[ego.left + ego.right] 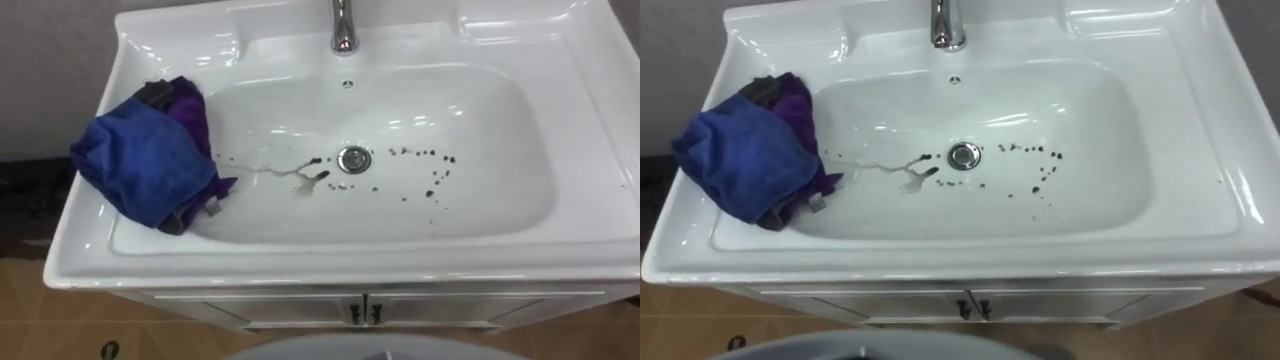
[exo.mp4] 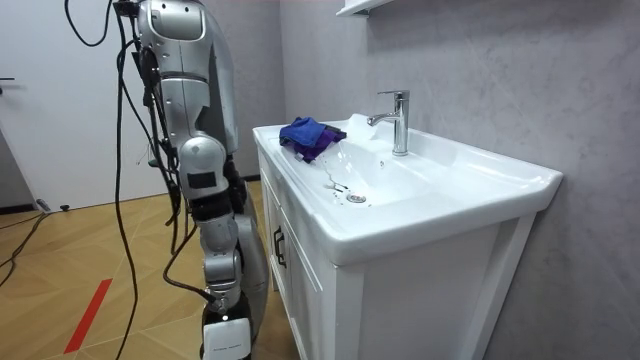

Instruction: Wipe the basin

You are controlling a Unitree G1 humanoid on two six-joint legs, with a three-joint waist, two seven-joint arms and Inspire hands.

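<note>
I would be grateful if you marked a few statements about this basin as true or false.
1. The cloth lies on the left rim of the basin, one edge hanging into the bowl. True.
2. The bowl is spotless. False: dark specks and a pale smear lie around the drain.
3. The tap stands at the back of the basin, in line with the drain. True.
4. The cloth is red. False: it is blue and purple.
5. The cloth covers the drain. False: the drain is bare, and the cloth lies well to its left.
</note>
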